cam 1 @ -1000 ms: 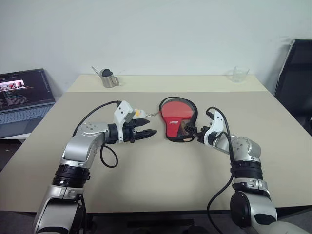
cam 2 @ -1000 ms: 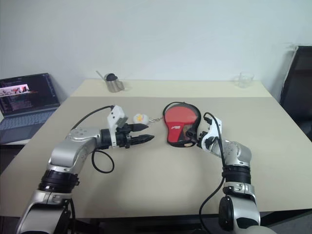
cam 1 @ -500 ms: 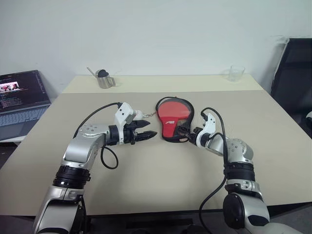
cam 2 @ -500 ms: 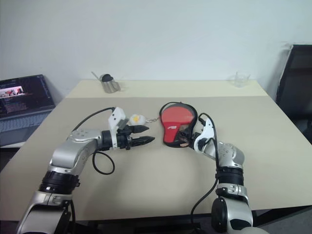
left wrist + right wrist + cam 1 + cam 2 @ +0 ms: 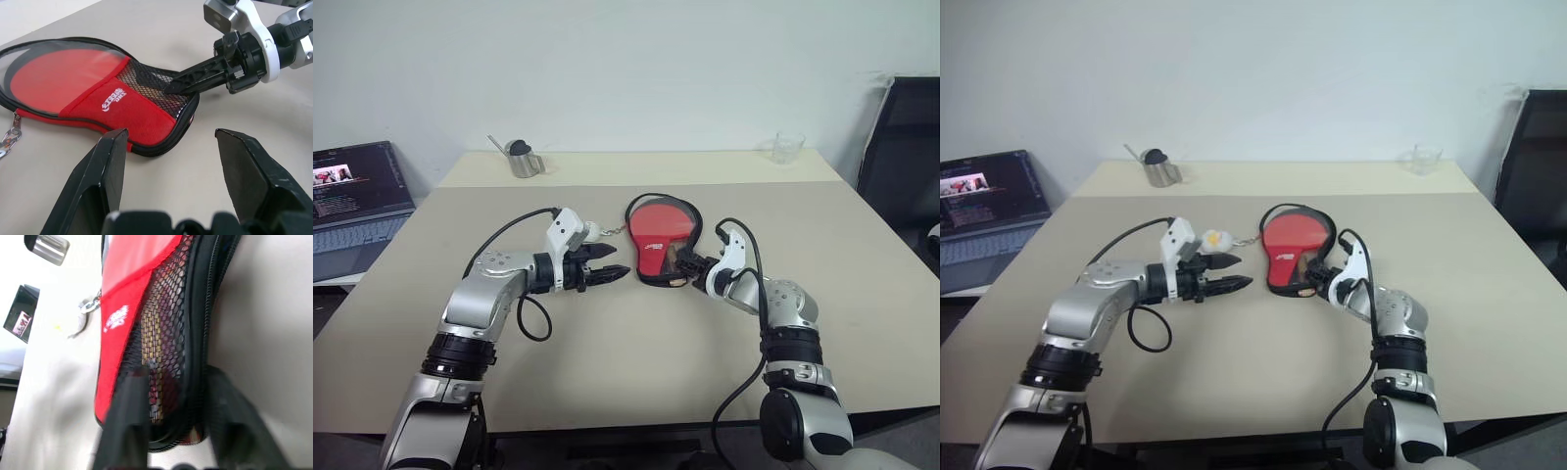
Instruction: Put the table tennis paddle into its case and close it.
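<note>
Left wrist view: white logo, unreadable, on red case by mesh.

Two silver robot arms reach forward over a pale surface, bent at the elbows, their wrists angled inward toward each other. The left gripper points toward the right arm, hanging well above the surface, its two black fingers spread apart with nothing between them. The right gripper points forward and to the left, tilted slightly downward. Its jaws are drawn close together at the narrow near end of the case, one finger on each side of the black zipped edge there.
</note>
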Action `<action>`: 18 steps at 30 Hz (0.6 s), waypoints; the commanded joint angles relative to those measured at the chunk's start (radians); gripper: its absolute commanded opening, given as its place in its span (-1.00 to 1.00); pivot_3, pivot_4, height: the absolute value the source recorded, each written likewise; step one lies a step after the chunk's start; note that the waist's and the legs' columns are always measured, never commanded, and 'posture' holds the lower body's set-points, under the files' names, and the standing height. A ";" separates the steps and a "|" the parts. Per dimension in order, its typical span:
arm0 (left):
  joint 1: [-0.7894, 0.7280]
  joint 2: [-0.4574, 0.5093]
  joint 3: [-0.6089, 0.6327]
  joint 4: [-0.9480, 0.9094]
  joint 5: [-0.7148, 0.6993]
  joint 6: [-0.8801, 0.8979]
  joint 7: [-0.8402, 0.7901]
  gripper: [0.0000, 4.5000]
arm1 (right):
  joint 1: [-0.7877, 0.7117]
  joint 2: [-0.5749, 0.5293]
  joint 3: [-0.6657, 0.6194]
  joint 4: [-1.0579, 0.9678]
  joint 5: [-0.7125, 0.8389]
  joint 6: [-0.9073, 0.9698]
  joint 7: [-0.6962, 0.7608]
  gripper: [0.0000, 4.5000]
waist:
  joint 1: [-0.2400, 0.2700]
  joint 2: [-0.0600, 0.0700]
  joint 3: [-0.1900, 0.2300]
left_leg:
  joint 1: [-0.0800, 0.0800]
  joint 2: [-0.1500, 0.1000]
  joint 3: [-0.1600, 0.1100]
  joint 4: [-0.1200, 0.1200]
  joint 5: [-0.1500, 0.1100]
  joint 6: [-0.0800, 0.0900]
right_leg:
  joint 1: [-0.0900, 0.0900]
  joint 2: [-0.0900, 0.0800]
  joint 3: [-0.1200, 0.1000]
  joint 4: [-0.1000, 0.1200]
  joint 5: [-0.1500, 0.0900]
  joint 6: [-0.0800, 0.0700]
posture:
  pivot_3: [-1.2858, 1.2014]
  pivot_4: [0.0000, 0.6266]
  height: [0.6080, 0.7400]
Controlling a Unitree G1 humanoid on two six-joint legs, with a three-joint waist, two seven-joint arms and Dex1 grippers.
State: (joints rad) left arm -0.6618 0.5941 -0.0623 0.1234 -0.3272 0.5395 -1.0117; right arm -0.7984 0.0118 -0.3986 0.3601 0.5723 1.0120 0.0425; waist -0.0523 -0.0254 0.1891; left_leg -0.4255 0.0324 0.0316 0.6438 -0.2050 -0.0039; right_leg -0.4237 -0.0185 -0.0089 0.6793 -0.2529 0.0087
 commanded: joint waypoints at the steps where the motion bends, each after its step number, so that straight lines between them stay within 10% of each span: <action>1: -0.013 0.002 0.003 -0.032 0.002 -0.009 0.005 0.38 | 0.010 0.004 0.021 0.020 -0.011 0.004 -0.016 -0.95 | 0.000 0.000 0.000 | 0.000 0.000 0.000 0.000 0.000 0.000 | 0.000 0.000 0.000 0.000 0.000 0.000 | 0.03 -0.52 1.00; 18: -0.017 0.002 -0.006 -0.024 0.008 -0.016 0.003 0.38 | 0.047 -0.047 0.068 -0.042 -0.001 0.074 0.005 -0.99 | 0.004 0.000 0.000 | 0.002 0.000 0.000 0.000 0.000 0.000 | 0.002 0.000 0.000 0.000 0.000 0.000 | 0.03 -0.52 1.00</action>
State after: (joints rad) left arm -0.6623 0.5921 -0.0763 0.1237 -0.3206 0.5380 -1.0121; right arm -0.7852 -0.0164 -0.3554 0.3425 0.5725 1.0156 0.0448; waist -0.0482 -0.0255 0.1891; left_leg -0.4236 0.0321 0.0316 0.6434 -0.2050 -0.0039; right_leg -0.4217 -0.0185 -0.0089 0.6789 -0.2531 0.0088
